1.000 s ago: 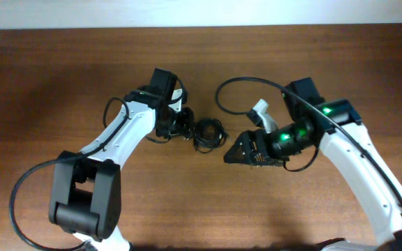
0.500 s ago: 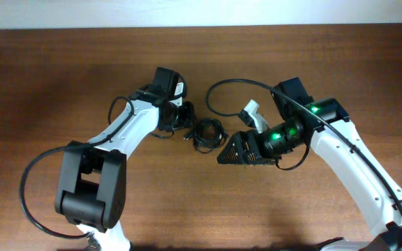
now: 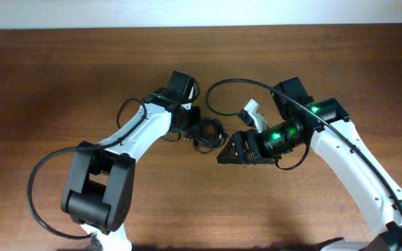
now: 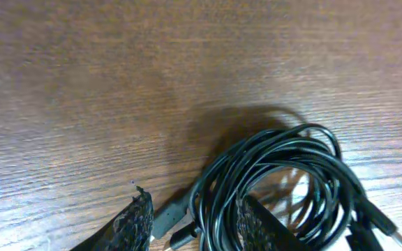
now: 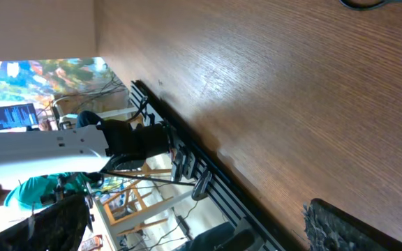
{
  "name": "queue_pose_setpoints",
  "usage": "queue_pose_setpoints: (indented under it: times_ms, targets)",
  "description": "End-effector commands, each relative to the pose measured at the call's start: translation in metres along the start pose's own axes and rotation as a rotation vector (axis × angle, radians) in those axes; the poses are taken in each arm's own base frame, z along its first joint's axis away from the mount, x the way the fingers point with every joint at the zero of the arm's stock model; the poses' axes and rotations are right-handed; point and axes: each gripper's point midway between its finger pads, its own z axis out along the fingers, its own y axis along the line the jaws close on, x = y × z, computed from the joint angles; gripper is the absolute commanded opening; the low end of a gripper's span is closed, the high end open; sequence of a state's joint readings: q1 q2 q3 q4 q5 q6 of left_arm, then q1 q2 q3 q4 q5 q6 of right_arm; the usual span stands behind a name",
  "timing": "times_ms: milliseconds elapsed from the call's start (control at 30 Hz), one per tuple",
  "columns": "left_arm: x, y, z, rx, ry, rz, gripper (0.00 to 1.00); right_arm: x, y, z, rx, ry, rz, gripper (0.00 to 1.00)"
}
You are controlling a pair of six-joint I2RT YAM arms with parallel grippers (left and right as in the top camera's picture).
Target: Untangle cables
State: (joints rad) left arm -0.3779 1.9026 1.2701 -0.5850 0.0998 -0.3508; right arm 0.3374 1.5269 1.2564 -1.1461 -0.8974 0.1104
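At table (image 3: 61,84) centre, the cables (image 3: 208,134) lie in 1 knotted bundle. The left gripper (image 4: 194,224) straddles strands at its 9 o'clock; pinching or not, I cannot tell. The right gripper (image 3: 225,156) gapes at 4 o'clock. Best pinch 1 strand, pull gently.

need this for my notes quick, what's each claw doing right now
left claw: open, fingers either side of some strands of the cables
right claw: open wide, holding nothing
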Motion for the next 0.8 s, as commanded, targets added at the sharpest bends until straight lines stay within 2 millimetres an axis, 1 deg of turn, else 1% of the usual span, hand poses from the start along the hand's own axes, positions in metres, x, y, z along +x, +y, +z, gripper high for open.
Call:
queue_pose_setpoints:
  times_ms: [0,67,133,300,333,400,433,533,567,667,733,767]
  targets:
    - [0.009,0.003,0.019,-0.011,0.049,0.013,0.41,0.002,-0.004,0.004,0.019,0.013,0.005,1.0]
    - [0.012,-0.002,0.021,0.024,0.067,0.018,0.38,0.002,-0.004,0.004,0.019,0.013,0.005,1.0]
    - [0.014,-0.012,0.02,0.08,0.075,0.08,0.38,0.002,-0.004,0.004,0.019,0.012,0.004,1.0]
    - [0.014,-0.013,0.02,0.088,0.075,0.108,0.38,0.001,-0.004,0.004,0.019,0.01,0.001,1.0]
    - [0.013,-0.013,0.02,0.089,0.073,0.108,0.35,0.001,-0.004,0.004,0.019,0.01,0.001,1.0]
    - [0.011,-0.013,0.02,0.091,0.064,0.109,0.26,0.001,-0.004,0.004,0.019,0.01,0.002,1.0]
    - [0.01,-0.014,0.02,0.092,0.061,0.11,0.23,0.001,-0.004,0.004,0.019,0.01,0.002,1.0]
    - [0.008,-0.014,0.02,0.095,0.054,0.111,0.18,0.001,-0.004,0.004,0.019,0.01,0.002,1.0]
    - [0.008,-0.014,0.02,0.095,0.054,0.111,0.14,0.001,-0.004,0.004,0.019,0.01,0.002,1.0]
    - [0.007,-0.015,0.019,0.097,0.05,0.112,0.09,0.001,-0.004,0.004,0.019,0.01,0.002,1.0]
    - [0.004,-0.017,0.016,0.099,0.047,0.113,0.0,0.001,-0.004,0.004,0.019,0.01,0.001,1.0]
    - [0.003,-0.021,0.013,0.116,0.051,0.113,0.0,0.001,-0.004,0.004,0.019,0.009,0.001,1.0]
